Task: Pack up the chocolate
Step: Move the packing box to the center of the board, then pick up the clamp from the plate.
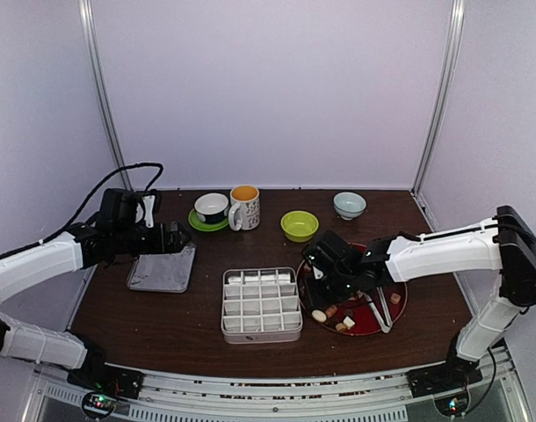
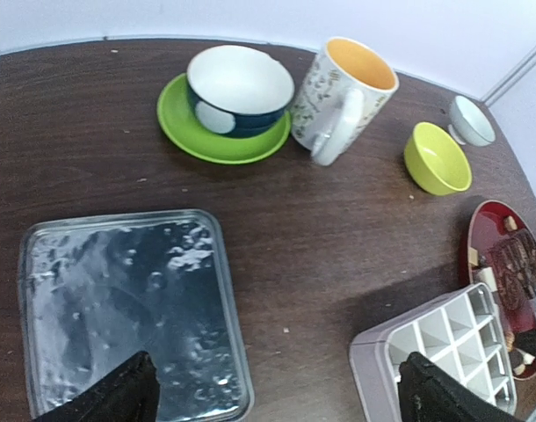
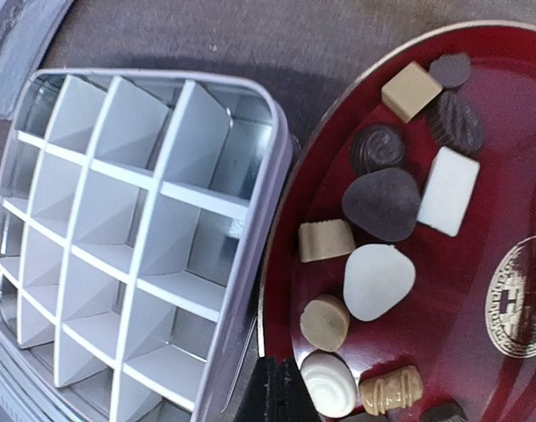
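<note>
Dark wood tabletop [image 1: 198, 338], seen from above: the left gripper [image 1: 176, 237] hangs over the far edge of a clear lid [image 1: 162, 271]. The right gripper [image 1: 325, 277] sits low over the left part of a red plate [image 1: 400, 286], where the chocolate [image 1: 331, 311] lies beside metal tongs [image 1: 380, 309]. A divided tin [image 1: 261, 304] stands between lid and plate. Along the back stand a blue cup [image 1: 212, 206] on a green saucer [image 1: 198, 223], a patterned mug [image 1: 244, 207], a lime bowl [image 1: 300, 226] and a pale bowl [image 1: 349, 205].

On the left wrist view, the dark fingers [image 2: 119, 396] sit wide apart over the lid's near end, with nothing between them.

On the right wrist view, about a dozen dark, tan and white pieces lie on the plate, just beside the tin's wall. Only one dark fingertip [image 3: 272, 391] shows at the bottom edge, and that gripper is closed.
</note>
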Available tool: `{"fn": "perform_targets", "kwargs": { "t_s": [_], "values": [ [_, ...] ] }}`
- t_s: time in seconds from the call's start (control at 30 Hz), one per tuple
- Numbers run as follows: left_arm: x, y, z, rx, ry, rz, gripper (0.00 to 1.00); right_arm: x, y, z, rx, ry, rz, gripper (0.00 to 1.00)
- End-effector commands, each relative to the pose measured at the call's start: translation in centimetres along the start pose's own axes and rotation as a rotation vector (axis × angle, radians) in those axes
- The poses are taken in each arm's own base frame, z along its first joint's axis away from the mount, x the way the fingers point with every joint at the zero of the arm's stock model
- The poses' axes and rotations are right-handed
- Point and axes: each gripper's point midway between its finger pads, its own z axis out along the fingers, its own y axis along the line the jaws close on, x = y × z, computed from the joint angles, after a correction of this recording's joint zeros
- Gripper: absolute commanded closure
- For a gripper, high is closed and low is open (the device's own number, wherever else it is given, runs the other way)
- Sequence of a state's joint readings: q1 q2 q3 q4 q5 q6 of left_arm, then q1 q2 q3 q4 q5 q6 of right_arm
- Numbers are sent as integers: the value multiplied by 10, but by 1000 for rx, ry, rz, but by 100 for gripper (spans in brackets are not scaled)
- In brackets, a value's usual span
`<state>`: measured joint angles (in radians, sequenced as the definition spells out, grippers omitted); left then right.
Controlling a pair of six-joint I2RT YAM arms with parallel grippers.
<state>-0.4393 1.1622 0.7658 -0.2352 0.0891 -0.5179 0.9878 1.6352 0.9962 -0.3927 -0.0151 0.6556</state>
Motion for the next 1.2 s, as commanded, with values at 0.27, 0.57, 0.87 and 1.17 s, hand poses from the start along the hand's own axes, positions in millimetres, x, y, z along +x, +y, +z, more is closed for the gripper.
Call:
{"fn": "perform_targets", "kwargs": {
  "t_s": [0.27,0.57,0.87,1.17],
  "values": [
    [-43,95,-57,-398,-348,129,4,-30,-34,-70,105,-214,20,97],
    [-56,134,-65,-616,-460,216,3,-11,-77,-91,185,-193,44,78],
    [-72,155,-64,-644,-500,244,2,-8,-98,-114,173,-267,105,45],
    [-71,172,-56,-640,-544,286,2,-12,-111,-118,198,-287,102,11]
  ]
}}
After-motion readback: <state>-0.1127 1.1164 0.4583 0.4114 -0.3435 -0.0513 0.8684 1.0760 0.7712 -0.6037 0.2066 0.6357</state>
